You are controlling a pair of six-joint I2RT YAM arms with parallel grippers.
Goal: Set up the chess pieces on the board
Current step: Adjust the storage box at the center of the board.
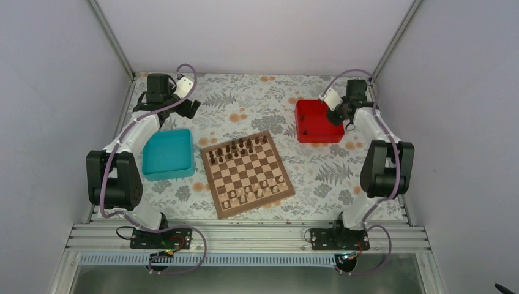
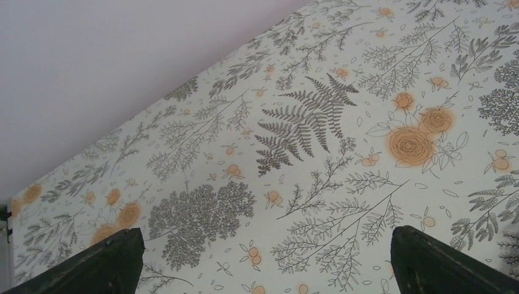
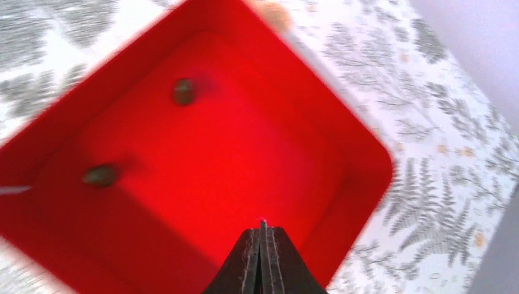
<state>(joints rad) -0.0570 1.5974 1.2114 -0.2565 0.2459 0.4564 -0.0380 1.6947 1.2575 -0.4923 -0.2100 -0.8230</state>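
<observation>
The board (image 1: 210,184) lies tilted in the middle of the table. Dark chess pieces (image 1: 237,149) stand in its far rows and pale chessmen (image 1: 257,191) in its near rows. Two more dark pieces (image 3: 183,90) (image 3: 101,176) lie in the red tray (image 3: 343,202). My right gripper (image 3: 263,229) is shut with nothing in it and hovers over the tray's far right part; it also shows in the top view (image 1: 347,122). My left gripper (image 2: 266,236) is open and empty above bare tablecloth at the far left (image 1: 190,109).
A teal tray (image 1: 153,168) sits left of the board, under the left arm. The red tray (image 1: 315,138) sits at the far right of the board. Grey walls close in the table on three sides. A flowered cloth covers the table.
</observation>
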